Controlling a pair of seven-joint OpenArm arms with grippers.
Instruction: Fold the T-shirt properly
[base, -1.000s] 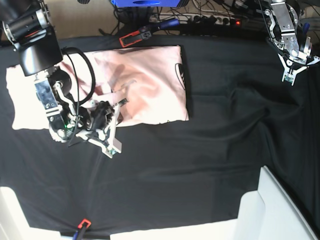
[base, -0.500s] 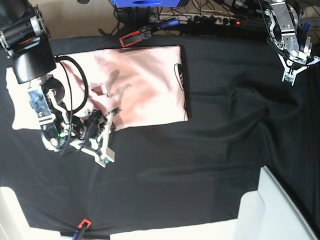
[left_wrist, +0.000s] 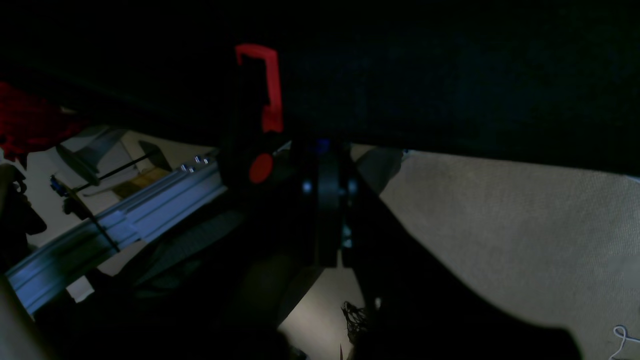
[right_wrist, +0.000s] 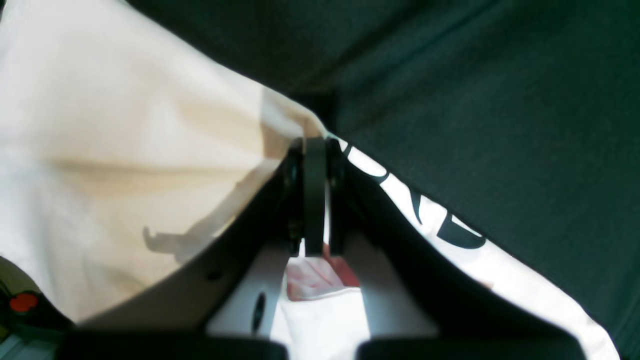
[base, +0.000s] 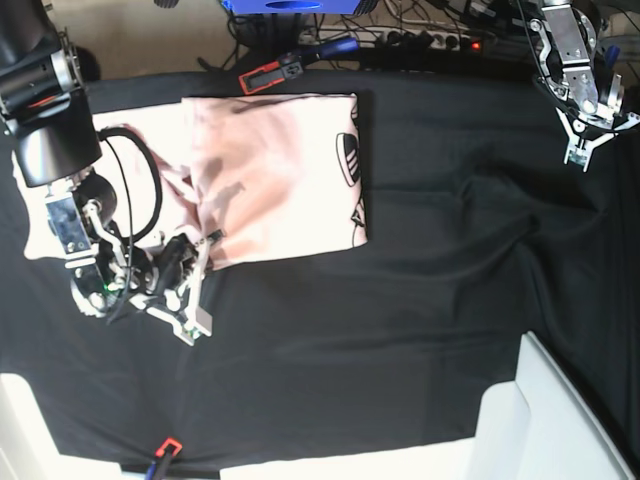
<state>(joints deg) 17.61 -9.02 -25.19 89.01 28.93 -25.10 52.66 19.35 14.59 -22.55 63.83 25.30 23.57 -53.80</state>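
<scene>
Right gripper (base: 205, 242), base-view left: jaws closed, pinching the near corner of the T-shirt (base: 280, 170), which lies on the far-left black table cloth (base: 420, 300). Fold partly done, lettered edge showing, further folds likely left. Left gripper (base: 585, 135) closed, empty, far right. No containers seen.

One T-shirt (base: 275, 175), seemingly two end effectors

black-clothed table (base: 400, 300), pale pink t-shirt (base: 280, 170) lying on its far left part, cloth wrinkled toward the right
</scene>
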